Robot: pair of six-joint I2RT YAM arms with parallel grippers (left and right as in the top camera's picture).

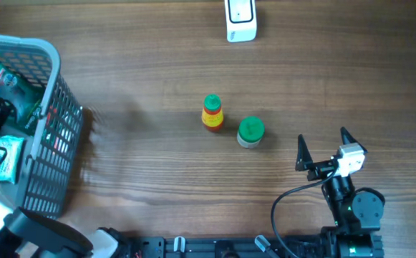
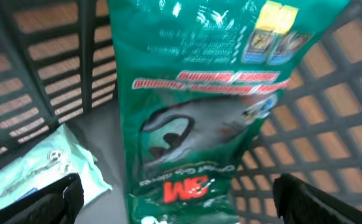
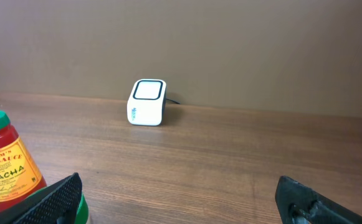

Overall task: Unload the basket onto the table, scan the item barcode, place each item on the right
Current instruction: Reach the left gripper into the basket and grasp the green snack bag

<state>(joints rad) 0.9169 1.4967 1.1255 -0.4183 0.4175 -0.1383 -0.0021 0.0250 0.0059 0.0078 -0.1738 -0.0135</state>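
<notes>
Left gripper (image 2: 177, 200) is down inside the basket (image 1: 50, 54), jaws spread wide. One finger (image 2: 56, 199) shows at each lower corner of the wrist view. Nothing is gripped.

Green packet (image 2: 193, 124) lies in the basket, its lower end between the two fingers. A clear gap shows on either side, so no contact is seen. Its print reads upside down from the wrist camera: red lettering across the middle, a red logo near the lower end. Focus is soft and the finer print is not legible; no barcode can be made out. A pale pack (image 2: 37, 168) sits in the basket just beside the packet, close to the grid wall. From overhead the arm covers much of the basket's inside; only patches of green and the pale pack show.

Right gripper (image 1: 323, 140) is well apart from the basket, out over the table (image 1: 136, 179). Its jaws are wide and empty.

Bottle (image 1: 213, 113), red with a green cap, stands upright between the basket and the right gripper. Jar (image 1: 250, 132), green-lidded, stands near the bottle on the side away from the basket, with a small gap between them.

Scanner (image 1: 240, 21), white, sits at the table's far edge, well apart from the basket, with its window facing up.
</notes>
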